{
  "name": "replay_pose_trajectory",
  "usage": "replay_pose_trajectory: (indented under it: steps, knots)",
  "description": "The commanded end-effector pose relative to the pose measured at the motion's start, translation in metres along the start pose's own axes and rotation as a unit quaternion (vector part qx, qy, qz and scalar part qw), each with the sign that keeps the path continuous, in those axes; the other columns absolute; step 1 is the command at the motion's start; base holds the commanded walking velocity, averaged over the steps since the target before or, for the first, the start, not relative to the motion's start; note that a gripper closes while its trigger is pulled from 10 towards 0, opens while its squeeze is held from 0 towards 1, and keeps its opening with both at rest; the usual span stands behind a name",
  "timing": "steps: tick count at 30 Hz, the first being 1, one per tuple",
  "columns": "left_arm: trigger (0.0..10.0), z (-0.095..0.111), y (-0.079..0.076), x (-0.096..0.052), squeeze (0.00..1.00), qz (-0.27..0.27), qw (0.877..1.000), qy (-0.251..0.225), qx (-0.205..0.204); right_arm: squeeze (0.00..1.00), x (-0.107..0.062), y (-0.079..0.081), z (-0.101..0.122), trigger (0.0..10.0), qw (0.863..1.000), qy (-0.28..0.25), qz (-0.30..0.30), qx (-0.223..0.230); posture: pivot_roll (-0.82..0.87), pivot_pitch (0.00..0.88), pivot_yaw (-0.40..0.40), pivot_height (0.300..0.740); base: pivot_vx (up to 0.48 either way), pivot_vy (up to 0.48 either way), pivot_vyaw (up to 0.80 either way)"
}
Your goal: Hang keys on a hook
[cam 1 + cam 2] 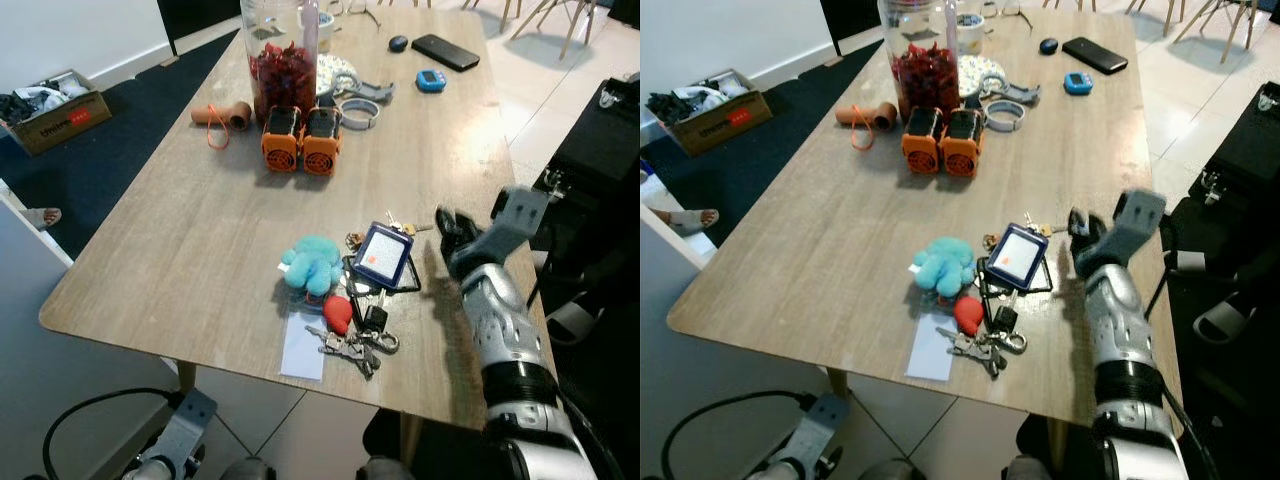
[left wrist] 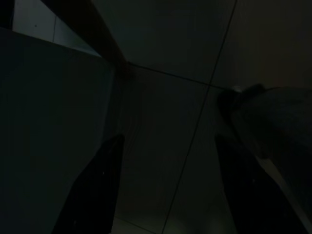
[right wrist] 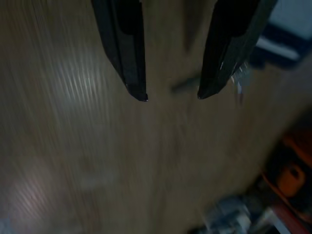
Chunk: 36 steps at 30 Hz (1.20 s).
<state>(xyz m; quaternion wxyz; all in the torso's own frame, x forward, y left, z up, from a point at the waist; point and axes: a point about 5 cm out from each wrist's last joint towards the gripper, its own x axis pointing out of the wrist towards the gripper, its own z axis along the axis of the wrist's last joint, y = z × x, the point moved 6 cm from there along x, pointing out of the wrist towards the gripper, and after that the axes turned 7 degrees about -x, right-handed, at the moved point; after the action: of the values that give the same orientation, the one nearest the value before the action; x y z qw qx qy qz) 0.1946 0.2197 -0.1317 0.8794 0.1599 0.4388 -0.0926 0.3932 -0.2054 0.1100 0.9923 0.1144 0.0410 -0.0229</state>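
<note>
Right gripper [image 1: 445, 222]: fingers parted, empty, over table [image 1: 200, 250], just right of badge holder [image 1: 383, 255].
Keys [image 1: 352, 345]: one bunch on the table, below the badge holder.
Handling: likely light, loose, jangly; take by the ring.
Count: one teal plush [image 1: 312, 264], one red charm [image 1: 338, 313].
Left gripper [image 2: 168, 185]: idle, parted.

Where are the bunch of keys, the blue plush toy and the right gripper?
bunch of keys [image 1: 352, 346], left eye view, on the metal keys.
blue plush toy [image 1: 312, 264], left eye view, on its body.
right gripper [image 3: 171, 95], right wrist view, between the fingertips.
</note>
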Motion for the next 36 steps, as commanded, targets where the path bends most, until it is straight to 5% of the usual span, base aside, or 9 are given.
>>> replay_pose_trajectory:
  steps: [1, 2, 3, 11, 23, 27, 36]
  knots:
    - [10.0, -0.011, 0.0, -0.003, 0.06, -0.002, 1.0, 0.015, -0.001, 0.33, -0.009, 0.015, -0.03, 10.0, 0.998, 0.064, 0.03, -0.002, 0.05, 0.119, 0.026, 0.74, 0.0, 0.0, 0.0]
    - [10.0, -0.011, 0.0, -0.003, 0.06, -0.002, 1.0, 0.015, -0.001, 0.33, -0.009, 0.015, -0.03, 10.0, 0.998, 0.064, 0.03, -0.002, 0.05, 0.119, 0.026, 0.74, 0.0, 0.0, 0.0]
    - [10.0, -0.011, 0.0, -0.003, 0.07, -0.003, 1.0, 0.016, 0.001, 0.0, -0.012, 0.024, -0.042, 10.0, 0.994, 0.092, 0.051, -0.003, 0.05, 0.119, 0.026, 0.74, 0.0, 0.0, 0.0]
    - [10.0, -0.011, 0.001, -0.003, 0.06, -0.002, 1.0, 0.015, 0.005, 0.0, -0.02, 0.072, -0.049, 10.0, 0.976, 0.143, 0.151, 0.071, 0.05, 0.118, 0.028, 0.74, 0.0, 0.0, 0.0]
    - [10.0, -0.011, 0.002, -0.003, 0.07, -0.002, 1.0, 0.016, 0.007, 0.0, -0.018, 0.108, -0.026, 10.0, 0.968, 0.115, 0.215, 0.06, 0.05, 0.119, 0.028, 0.74, 0.0, 0.0, 0.0]
    - [10.0, -0.01, 0.002, -0.003, 0.07, 0.0, 1.0, 0.016, 0.008, 0.0, -0.023, 0.134, 0.002, 10.0, 0.956, 0.069, 0.271, 0.084, 0.05, 0.119, 0.028, 0.74, 0.0, 0.0, 0.0]
    - [10.0, -0.009, 0.001, -0.002, 0.07, 0.0, 1.0, 0.015, 0.008, 0.0, -0.027, 0.145, 0.018, 10.0, 0.948, 0.045, 0.296, 0.11, 0.05, 0.117, 0.024, 0.74, 0.0, 0.0, 0.0]
